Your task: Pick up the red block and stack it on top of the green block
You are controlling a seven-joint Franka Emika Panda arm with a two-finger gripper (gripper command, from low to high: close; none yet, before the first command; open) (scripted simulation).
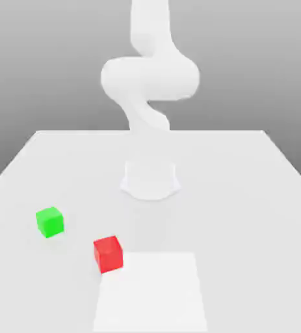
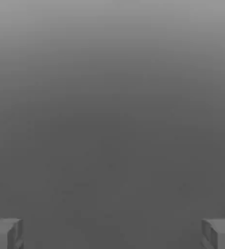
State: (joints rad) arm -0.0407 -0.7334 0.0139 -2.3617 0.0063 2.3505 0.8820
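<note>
In the exterior view, a white counter (image 1: 244,195) carries two small cubes. The red block (image 1: 108,253) is a plain, glossy cube with no markings; its top face is lighter than its two visible sides. It sits near the counter's near edge, toward the exterior view's left of centre, touching the corner of a brighter white square patch (image 1: 151,291) on the counter. The green block (image 1: 50,222) is a like-sized cube, farther toward the left edge and a little farther back, apart from the red one. Both cubes rest flat and are slightly turned, so one vertical edge faces the camera; being cubes, neither has a long axis. The white arm (image 1: 149,78) rises from a round base (image 1: 150,180) at mid-counter, well behind both blocks, and bends overhead.

The hand view shows what the exterior view leaves out: the fingers (image 2: 112,233), two grey tips at opposite sides of the picture, spread wide apart with nothing between them. Beyond them is a plain grey surface.
</note>
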